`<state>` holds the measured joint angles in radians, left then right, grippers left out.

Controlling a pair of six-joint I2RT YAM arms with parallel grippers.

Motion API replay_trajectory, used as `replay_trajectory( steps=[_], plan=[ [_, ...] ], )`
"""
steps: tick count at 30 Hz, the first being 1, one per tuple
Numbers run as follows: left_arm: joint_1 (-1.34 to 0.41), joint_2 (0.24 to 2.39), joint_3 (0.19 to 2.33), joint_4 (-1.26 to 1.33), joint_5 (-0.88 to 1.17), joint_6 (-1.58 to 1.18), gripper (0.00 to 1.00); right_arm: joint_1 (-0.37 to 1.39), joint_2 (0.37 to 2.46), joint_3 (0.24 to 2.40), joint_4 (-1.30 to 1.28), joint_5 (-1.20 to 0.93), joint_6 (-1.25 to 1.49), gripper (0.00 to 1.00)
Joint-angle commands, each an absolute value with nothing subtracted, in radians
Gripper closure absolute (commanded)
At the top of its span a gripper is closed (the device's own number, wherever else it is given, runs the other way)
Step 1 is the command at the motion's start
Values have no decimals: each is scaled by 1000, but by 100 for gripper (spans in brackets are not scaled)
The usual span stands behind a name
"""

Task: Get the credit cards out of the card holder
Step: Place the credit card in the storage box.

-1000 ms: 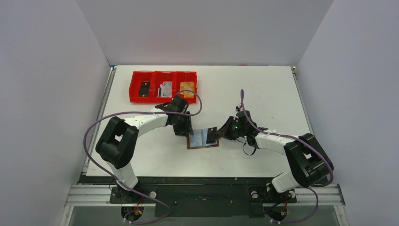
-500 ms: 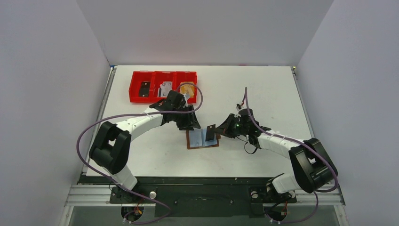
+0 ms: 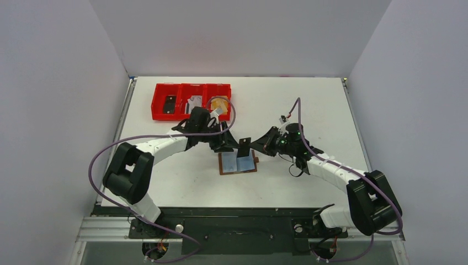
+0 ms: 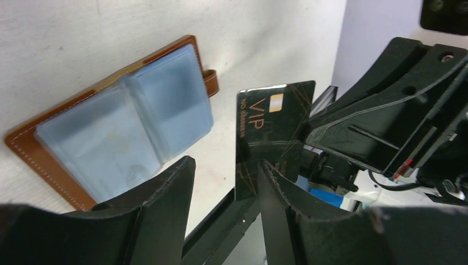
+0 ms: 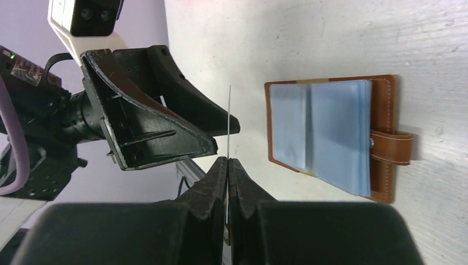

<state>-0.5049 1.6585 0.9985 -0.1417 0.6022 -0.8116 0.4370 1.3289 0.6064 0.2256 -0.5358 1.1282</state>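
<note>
The white desk (image 3: 309,105) carries everything. At its far left stands a red tray (image 3: 165,117) with three compartments, each with a card-like item in it, dark, silver and orange, which looks like the sorting place for what comes out.

Nearer the arms, the card holder (image 3: 238,164) lies open and flat between the two end effectors. Its grey-blue sleeves face up and its strap tab points to the right arm's side. The sleeves that show look empty, though I cannot tell about any leaves underneath.

The right end effector (image 5: 227,165) is clamped on the right-hand long edge of a black card (image 4: 273,132) and holds it upright above the far edge of the holder, well clear of the desk. That pose presents a free edge to the other arm.

The left end effector (image 4: 226,171) has its jaws apart, with the card's near edge partly inside the gap and not pinched. This is probably a hand-over, since the tray lies on the left arm's side.
</note>
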Motion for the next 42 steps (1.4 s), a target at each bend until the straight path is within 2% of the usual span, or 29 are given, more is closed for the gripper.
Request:
replay_trajectory(
  steps=[1, 10, 14, 20, 23, 25, 26, 28, 29, 31, 33, 35, 42],
  plan=[
    [-494, 1605, 985, 50, 717, -872, 57, 429, 1301, 638, 346, -588, 1194, 100],
    [-486, 1607, 957, 175, 788, -958, 57, 428, 1311, 631, 419, -623, 1252, 100],
    [-486, 1607, 948, 208, 800, -984, 61, 428, 1311, 629, 417, -625, 1249, 100],
    [-486, 1607, 930, 243, 810, -1012, 79, 430, 1306, 627, 392, -619, 1229, 100],
    [-486, 1605, 920, 252, 813, -1020, 99, 433, 1301, 634, 364, -608, 1204, 100],
    [-486, 1602, 916, 254, 810, -1021, 100, 436, 1295, 644, 331, -595, 1184, 100],
    [-486, 1598, 914, 254, 810, -1021, 100, 437, 1294, 651, 303, -582, 1167, 97],
    [-486, 1594, 910, 254, 808, -1021, 100, 438, 1286, 661, 261, -559, 1141, 79],
    [-486, 1592, 909, 251, 805, -1021, 100, 441, 1279, 664, 235, -553, 1133, 63],
    [-486, 1589, 907, 247, 800, -1018, 100, 442, 1270, 676, 187, -529, 1107, 47],
    [-486, 1587, 907, 244, 795, -1016, 100, 445, 1257, 691, 131, -499, 1074, 38],
    [-486, 1585, 907, 239, 793, -1013, 100, 447, 1243, 704, 83, -467, 1042, 33],
    [-480, 1562, 924, 170, 749, -964, 100, 446, 1196, 717, 5, -372, 988, 31]
  ],
)
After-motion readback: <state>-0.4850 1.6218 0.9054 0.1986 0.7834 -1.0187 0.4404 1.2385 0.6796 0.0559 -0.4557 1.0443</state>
